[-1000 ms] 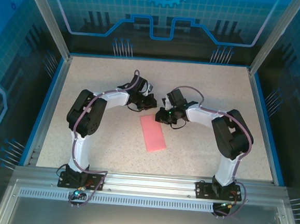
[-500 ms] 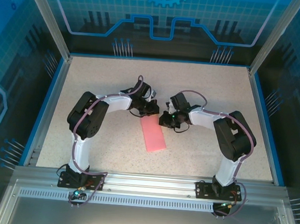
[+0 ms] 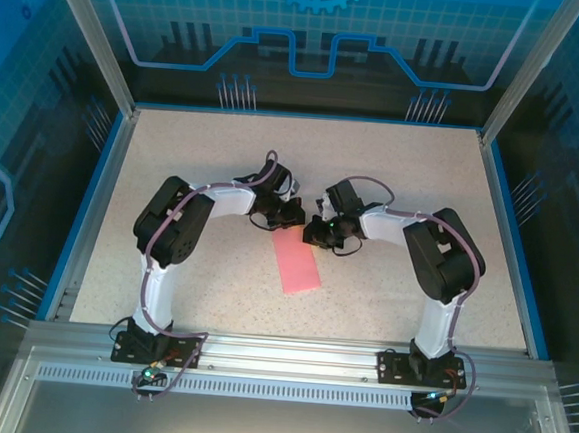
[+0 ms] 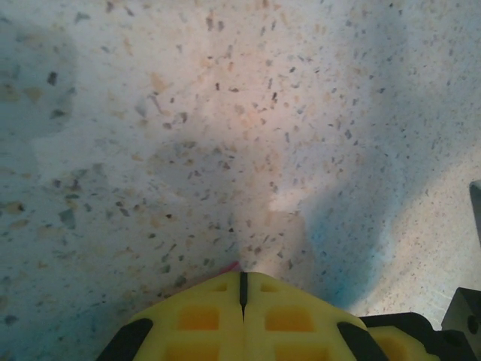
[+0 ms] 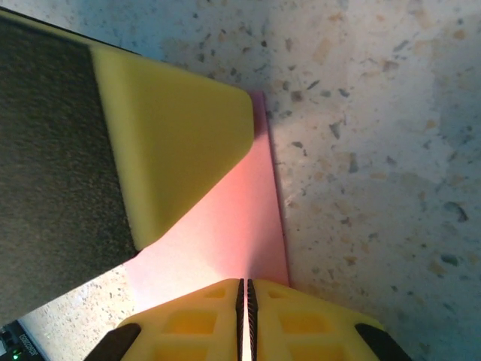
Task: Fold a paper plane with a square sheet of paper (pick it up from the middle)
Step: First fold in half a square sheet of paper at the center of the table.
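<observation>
The square sheet of paper (image 3: 296, 265) lies flat on the tabletop (image 3: 414, 166) as a narrow pink oblong, evidently folded over itself. It stretches from both pincers back toward the arm bases. Its far end sits right under the two sets of tips, which meet over it from either side.

The left pincer (image 3: 288, 214) is fully closed, its yellow fingers (image 4: 199, 320) pressed together with nothing visibly between them. In its own wrist view only a sliver of pink peeks out just beside the tips. With its jaws together like this, it probably serves as a blunt presser, pinning or creasing that end.

The right pincer (image 3: 318, 235) has its jaws slightly apart, and the pink paper (image 5: 225, 233) runs straight out ahead of its tips. I cannot tell whether a layer is nipped between them. The left pincer's finger overlaps the sheet's far left part just ahead of it, so one pincer likely steadies the sheet while the other works the fold.
</observation>
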Tool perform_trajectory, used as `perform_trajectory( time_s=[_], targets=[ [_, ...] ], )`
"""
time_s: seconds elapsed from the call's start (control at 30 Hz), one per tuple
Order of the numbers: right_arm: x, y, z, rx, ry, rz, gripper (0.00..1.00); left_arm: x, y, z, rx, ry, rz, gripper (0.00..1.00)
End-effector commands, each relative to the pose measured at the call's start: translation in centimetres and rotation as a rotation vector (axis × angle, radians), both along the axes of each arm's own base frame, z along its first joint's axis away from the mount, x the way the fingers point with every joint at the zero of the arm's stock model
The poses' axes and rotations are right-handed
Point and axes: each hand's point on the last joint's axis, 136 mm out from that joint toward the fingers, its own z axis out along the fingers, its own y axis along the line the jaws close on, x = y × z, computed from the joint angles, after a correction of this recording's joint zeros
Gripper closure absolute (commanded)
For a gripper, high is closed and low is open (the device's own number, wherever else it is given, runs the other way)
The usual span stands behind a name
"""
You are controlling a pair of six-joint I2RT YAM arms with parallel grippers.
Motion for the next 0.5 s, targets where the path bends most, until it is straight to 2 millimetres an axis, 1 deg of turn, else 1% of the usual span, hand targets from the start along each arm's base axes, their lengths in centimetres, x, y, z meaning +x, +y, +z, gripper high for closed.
perform_trajectory(
  time_s=[0.0, 0.1, 0.2, 0.33, 0.47],
  targets=[
    [-0.1, 0.6, -0.3, 0.021, 0.026, 0.014, 0.87, -0.5, 0.9, -2.1, 0.053, 0.032, 0.01, 0.96],
    [-0.8, 0.3, -0.9, 0.011, 0.05, 0.02, 0.87, -0.5, 1.3, -2.5, 0.076, 0.033, 0.014, 0.97],
    [-2.0, 0.2, -0.8, 0.017, 0.07, 0.041, 0.87, -0.6, 1.7, -2.9, 0.096, 0.038, 0.015, 0.97],
    [-4.6, -0.1, -0.3, 0.005, 0.087, 0.097, 0.86, -0.8, 2.2, -3.4, 0.123, 0.04, 0.021, 0.97],
    [-7.6, -0.8, -0.4, -0.014, 0.116, 0.127, 0.86, -0.8, 2.4, -3.7, 0.137, 0.041, 0.026, 0.97]
  ],
)
